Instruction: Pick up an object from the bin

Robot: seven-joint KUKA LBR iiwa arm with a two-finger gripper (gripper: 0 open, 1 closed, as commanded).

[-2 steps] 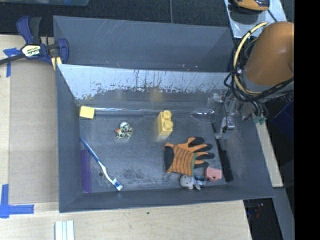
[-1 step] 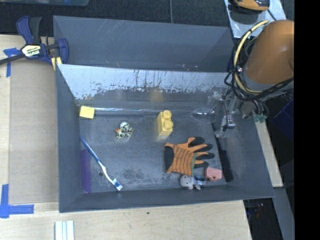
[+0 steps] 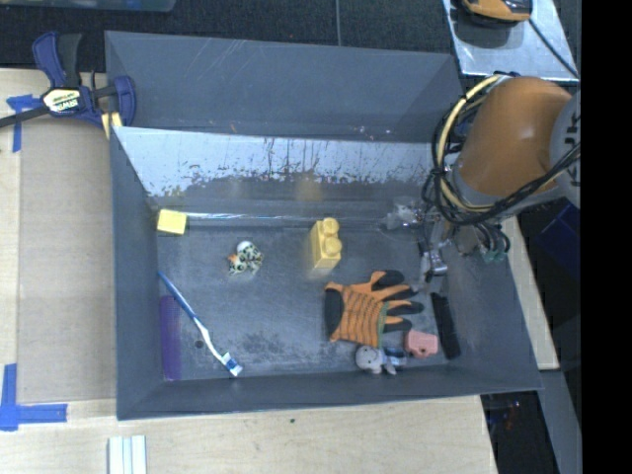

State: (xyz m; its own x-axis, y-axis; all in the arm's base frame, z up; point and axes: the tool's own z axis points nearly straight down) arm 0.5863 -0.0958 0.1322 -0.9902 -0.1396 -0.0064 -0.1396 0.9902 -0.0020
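Observation:
My gripper [image 3: 432,260] hangs at the right side of the bin, just above the upper right edge of an orange and black striped glove-like toy [image 3: 363,311]. A black bar [image 3: 443,326] lies right below the gripper, along the bin's right wall. A small pink piece [image 3: 423,343] rests beside that bar, and a little grey figure [image 3: 371,360] sits at the striped toy's lower edge. A yellow toy building brick stands to the gripper's left, near the bin's middle.
Further left lie a small speckled toy [image 3: 244,258], a yellow cube [image 3: 171,222] at the back left, a blue and white toothbrush [image 3: 197,326] and a purple stick [image 3: 170,339] by the left wall. The arm's orange dome and cables hang over the right rim.

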